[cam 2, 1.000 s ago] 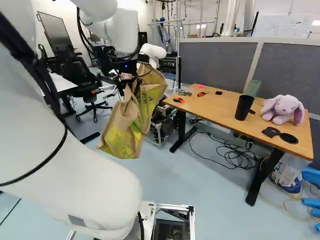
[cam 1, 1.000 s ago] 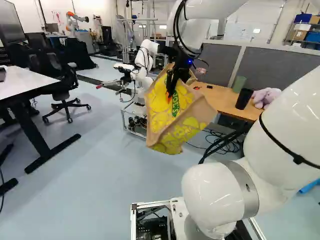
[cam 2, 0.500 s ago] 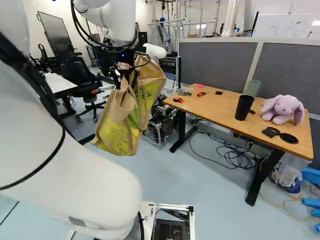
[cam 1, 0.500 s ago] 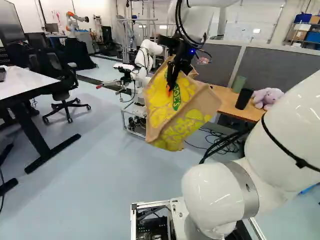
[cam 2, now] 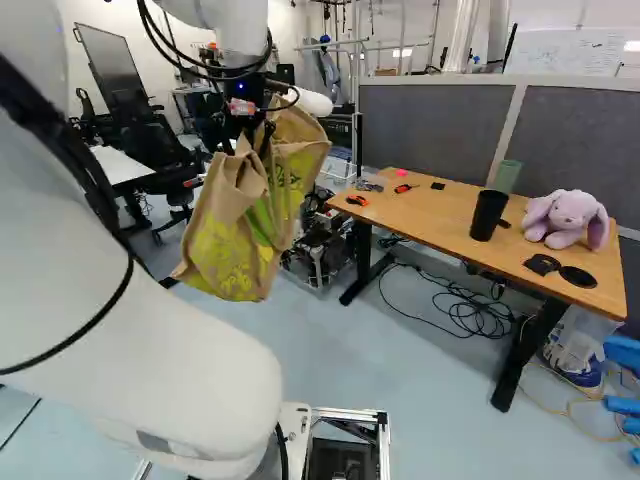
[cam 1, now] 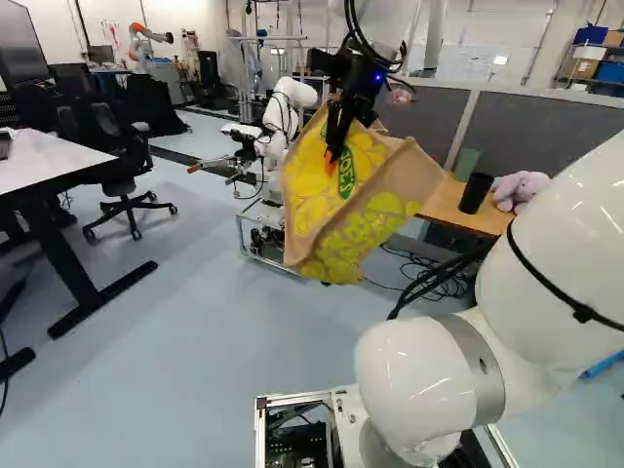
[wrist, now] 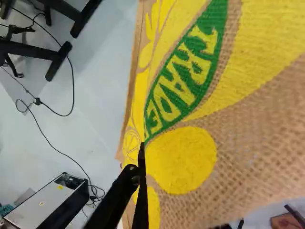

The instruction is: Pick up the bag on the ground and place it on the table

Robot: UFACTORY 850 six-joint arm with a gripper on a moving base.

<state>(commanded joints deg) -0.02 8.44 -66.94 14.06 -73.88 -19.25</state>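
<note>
The brown bag [cam 1: 322,210], printed in yellow and green, is held up off the floor [cam 1: 195,322] by the hand [cam 1: 334,156]. The fingers are closed on its cloth, which is pinched between them; one finger [wrist: 141,191] is seen against the printed side in the wrist view, while the other is mostly hidden by the bag. The bag is hung tilted, and is seen to the left of the wooden bench [cam 2: 430,222] in the right base view. By the arm [cam 2: 235,30], the hand is carried above bench height.

On the bench, a black cup [cam 2: 488,215] is stood just in front of a green cup [cam 2: 507,176], with a plush rabbit [cam 2: 567,218] placed beside them. A red and black tool [cam 2: 403,188] is laid near the far edge. Beyond the bag, another robot [cam 1: 284,119] is partly covered.
</note>
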